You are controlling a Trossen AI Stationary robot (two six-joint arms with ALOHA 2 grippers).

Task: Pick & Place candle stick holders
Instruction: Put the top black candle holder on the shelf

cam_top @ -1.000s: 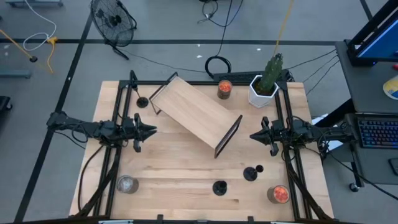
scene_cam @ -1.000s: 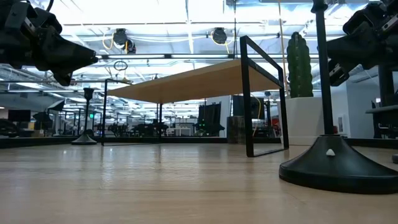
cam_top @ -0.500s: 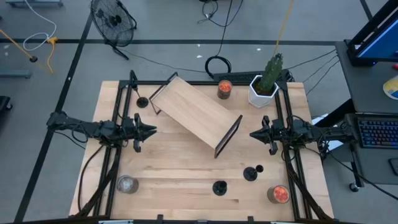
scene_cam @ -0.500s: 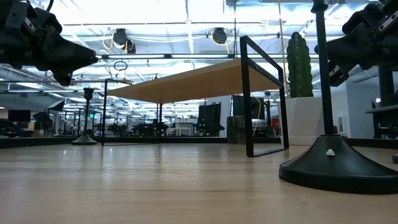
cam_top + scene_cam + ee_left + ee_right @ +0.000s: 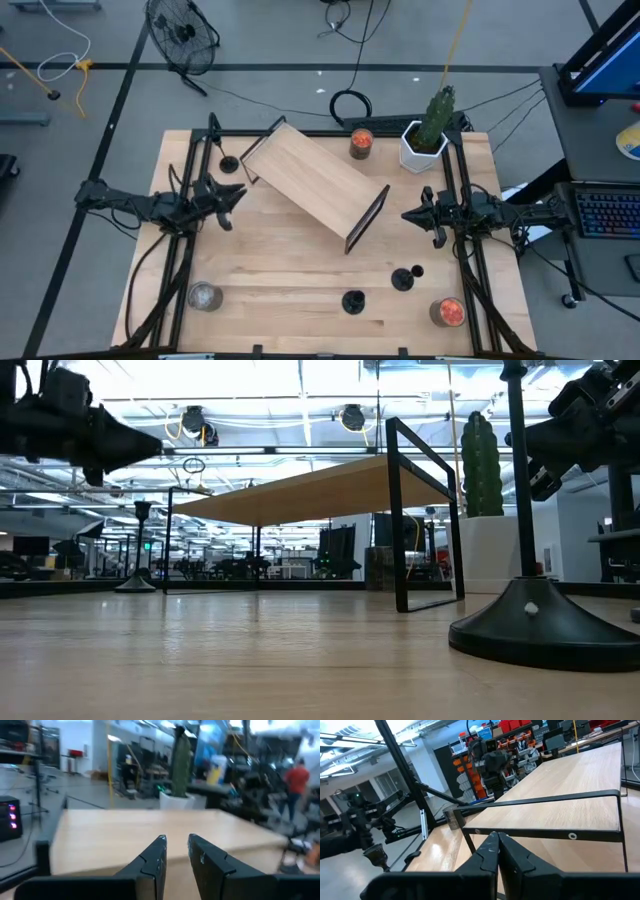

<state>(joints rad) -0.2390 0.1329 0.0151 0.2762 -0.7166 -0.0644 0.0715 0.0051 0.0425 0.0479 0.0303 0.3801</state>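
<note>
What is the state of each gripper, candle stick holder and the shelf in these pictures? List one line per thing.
left gripper: slightly open, empty, raised.
right gripper: shut, empty, raised.
candle stick holders: upright on the table, none held.
wooden shelf: standing on its black legs, nothing on top.

I see three black candle stick holders standing upright: one (image 5: 229, 164) at ten o'clock on the table, one (image 5: 353, 301) at six o'clock, one (image 5: 403, 279) just right of it.

Black candle stick holder (image 5: 530, 615) near right, wooden shelf (image 5: 320, 490) behind.
</note>
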